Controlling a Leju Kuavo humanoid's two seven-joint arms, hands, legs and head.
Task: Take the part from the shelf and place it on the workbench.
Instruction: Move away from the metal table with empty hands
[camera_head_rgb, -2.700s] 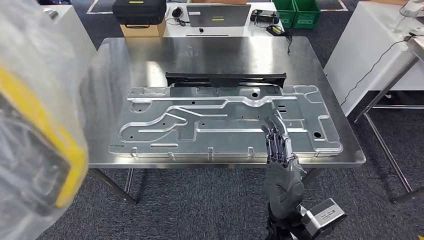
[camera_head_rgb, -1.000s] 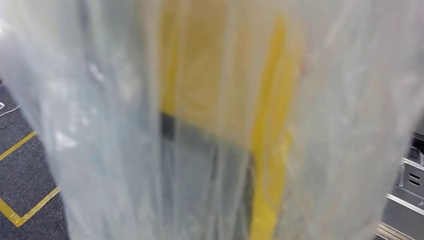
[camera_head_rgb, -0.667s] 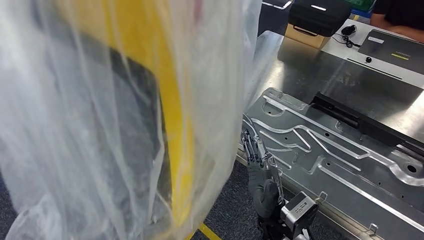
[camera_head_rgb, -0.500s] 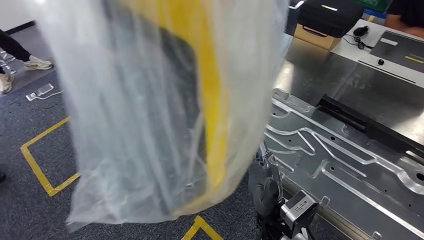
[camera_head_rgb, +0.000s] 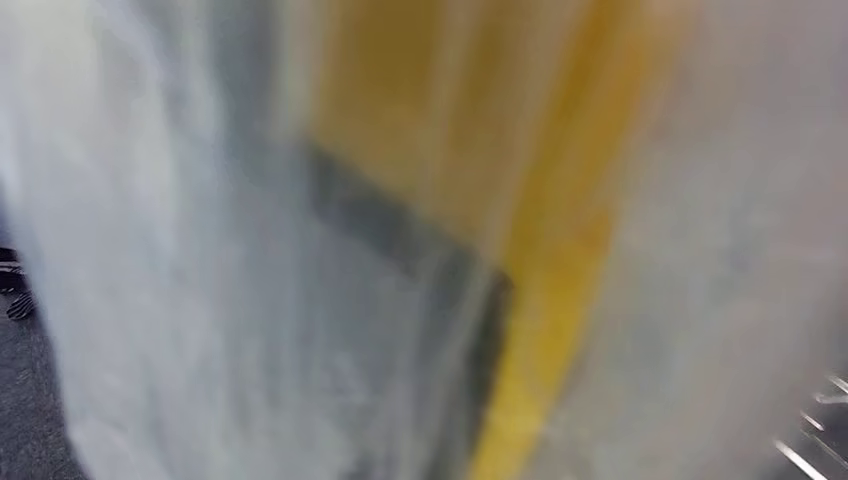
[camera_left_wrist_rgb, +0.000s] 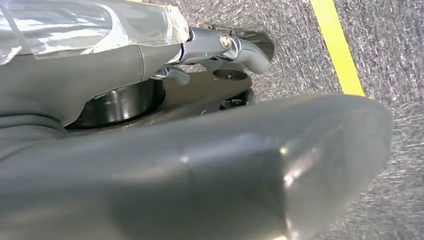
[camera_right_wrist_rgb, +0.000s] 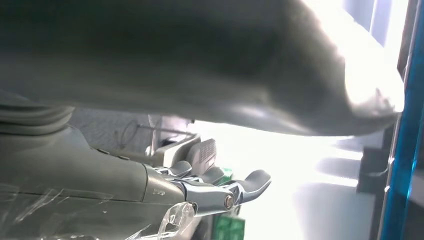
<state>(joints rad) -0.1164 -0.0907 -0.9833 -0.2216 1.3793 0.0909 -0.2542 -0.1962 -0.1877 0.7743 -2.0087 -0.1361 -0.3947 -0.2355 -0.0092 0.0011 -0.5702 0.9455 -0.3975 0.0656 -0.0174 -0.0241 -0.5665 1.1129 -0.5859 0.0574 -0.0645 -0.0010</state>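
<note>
A clear plastic bag (camera_head_rgb: 200, 300) hangs right in front of the head camera, blurred, and takes up almost the whole view. Inside the bag is the part (camera_head_rgb: 545, 250), seen as a broad yellow band with a dark panel beside it. Its shape is too smeared to make out. What the bag hangs from cannot be told from the head view.

In the left wrist view the left hand (camera_left_wrist_rgb: 200, 150) is over grey carpet (camera_left_wrist_rgb: 300, 30), with a yellow line (camera_left_wrist_rgb: 337, 47) on the carpet beyond the fingertips. The thick grey thumb (camera_left_wrist_rgb: 250, 165) lies across the foreground. Behind the thumb the fingers (camera_left_wrist_rgb: 240, 47) reach out fairly straight and lie close together. A fold of clear film (camera_left_wrist_rgb: 75, 25) lies against the fingers near their base. Whether this film belongs to the bag, and whether the fingers pinch it, cannot be told.

In the right wrist view the right hand (camera_right_wrist_rgb: 175, 75) is against a bright, washed-out background. Its thumb (camera_right_wrist_rgb: 225, 65) stands apart from the fingers (camera_right_wrist_rgb: 235, 192), which stretch out straight, side by side, with nothing between them and the thumb. Some clear film (camera_right_wrist_rgb: 175, 220) shows just under the fingers. A blue post (camera_right_wrist_rgb: 400, 150) stands beyond the fingertips, and something green (camera_right_wrist_rgb: 225, 227) sits past the film, too small to identify
</note>
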